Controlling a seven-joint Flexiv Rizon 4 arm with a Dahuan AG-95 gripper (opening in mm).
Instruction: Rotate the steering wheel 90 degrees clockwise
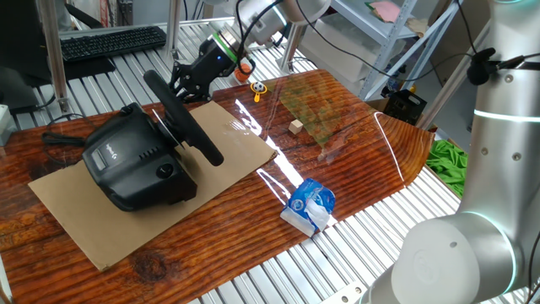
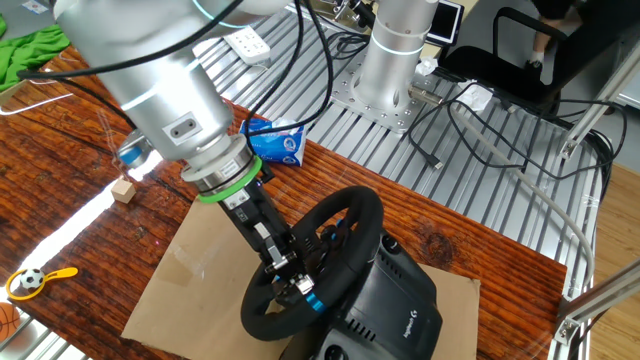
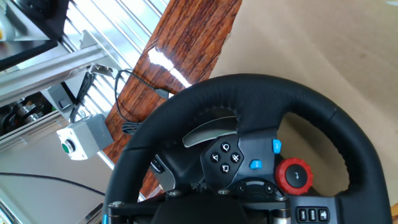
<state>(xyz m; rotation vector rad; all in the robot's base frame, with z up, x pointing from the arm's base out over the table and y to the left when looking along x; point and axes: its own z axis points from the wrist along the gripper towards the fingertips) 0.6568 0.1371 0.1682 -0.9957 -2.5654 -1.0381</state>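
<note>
The black steering wheel stands tilted on its bulky black base, which sits on a cardboard sheet. My gripper is at the wheel's far upper rim, with its fingers closed around it. In the other fixed view the gripper sits on the left side of the rim, in front of the base. The hand view looks across the wheel at the hub with its red knob and blue buttons. There my gripper is a dark shape at the bottom edge.
The cardboard sheet lies on the wooden table. A blue and white packet, a small wooden cube and a yellow toy with a ball lie to the right. A black keyboard is behind.
</note>
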